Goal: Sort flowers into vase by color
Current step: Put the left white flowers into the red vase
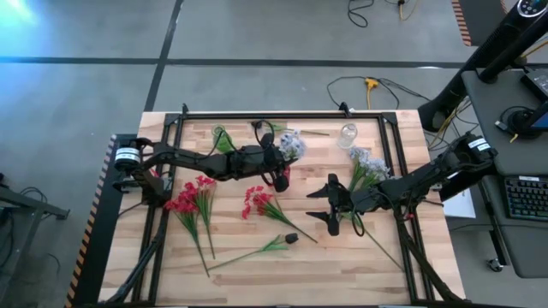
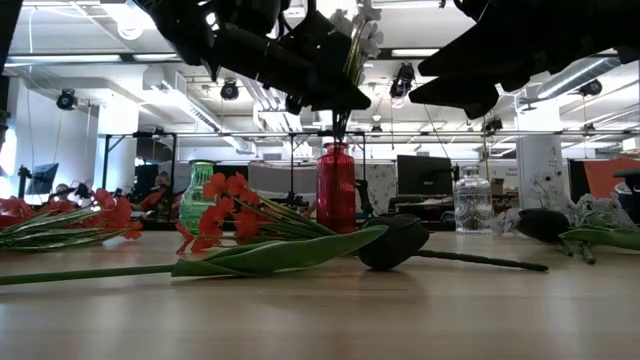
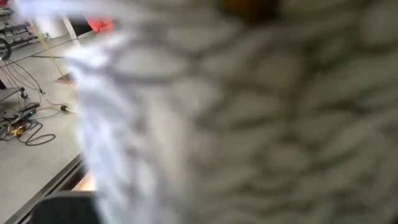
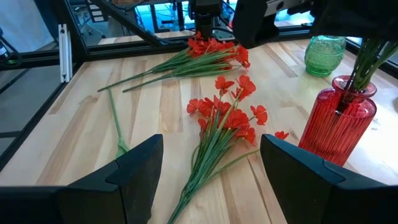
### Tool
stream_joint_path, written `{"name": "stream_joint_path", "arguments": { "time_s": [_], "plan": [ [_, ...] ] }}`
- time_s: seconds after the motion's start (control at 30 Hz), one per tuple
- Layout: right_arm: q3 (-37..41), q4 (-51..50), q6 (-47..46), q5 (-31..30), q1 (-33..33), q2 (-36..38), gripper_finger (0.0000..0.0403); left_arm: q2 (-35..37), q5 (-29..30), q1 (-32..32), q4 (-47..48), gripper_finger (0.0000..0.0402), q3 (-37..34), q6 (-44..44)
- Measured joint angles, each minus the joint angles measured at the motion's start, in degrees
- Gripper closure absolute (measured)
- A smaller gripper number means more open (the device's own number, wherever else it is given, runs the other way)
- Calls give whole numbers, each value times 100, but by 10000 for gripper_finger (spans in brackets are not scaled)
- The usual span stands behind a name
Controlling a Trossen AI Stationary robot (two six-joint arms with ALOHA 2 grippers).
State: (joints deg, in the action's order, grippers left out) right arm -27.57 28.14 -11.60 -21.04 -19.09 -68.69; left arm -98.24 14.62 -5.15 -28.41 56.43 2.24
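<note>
My left gripper (image 1: 278, 162) hovers over the red vase (image 1: 281, 181), shut on a pale blue-white flower (image 1: 293, 144) whose blurred blooms (image 3: 217, 124) fill the left wrist view. Its green stalks (image 4: 359, 65) reach down into the red vase's neck (image 2: 336, 150). My right gripper (image 1: 321, 204) is open, just right of the red vase (image 4: 339, 121), and touches nothing. Three red bunches (image 1: 193, 201) (image 1: 257, 201) and a dark-bud stem (image 1: 291, 238) lie flat on the table. More pale flowers (image 1: 366, 164) lie beside the right arm. My left gripper holds the pale blue-white flower by the upper stalks just under the blooms (image 2: 350, 70), coming at them level from the table's left. The gripper's body and the blooms hide the fingers. The stalks (image 2: 338, 128) hang down into the red vase, blooms above the gripper.
A green vase (image 1: 224, 141) stands at the far side, left of the red vase, and a clear glass vase (image 1: 348, 134) stands at the far right. A black frame rail (image 1: 282, 115) runs along the far edge. Bare wood (image 1: 360, 265) lies toward the near edge.
</note>
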Motion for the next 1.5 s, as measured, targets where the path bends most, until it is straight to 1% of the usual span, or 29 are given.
{"name": "stream_joint_path", "arguments": {
  "time_s": [0.37,0.9,1.0,1.17,1.5],
  "plan": [
    [0,0,0,0,0,0,142,0,1,0,-74,315,-1,0],
    [0,0,0,24,0,0,142,2,1,0,-43,199,1,-21],
    [0,0,0,24,0,0,142,2,123,0,51,182,3,-20],
    [0,0,0,23,0,0,142,4,193,0,193,167,5,-18],
    [0,-2,0,22,0,0,142,76,193,0,442,166,10,26]
  ]
}}
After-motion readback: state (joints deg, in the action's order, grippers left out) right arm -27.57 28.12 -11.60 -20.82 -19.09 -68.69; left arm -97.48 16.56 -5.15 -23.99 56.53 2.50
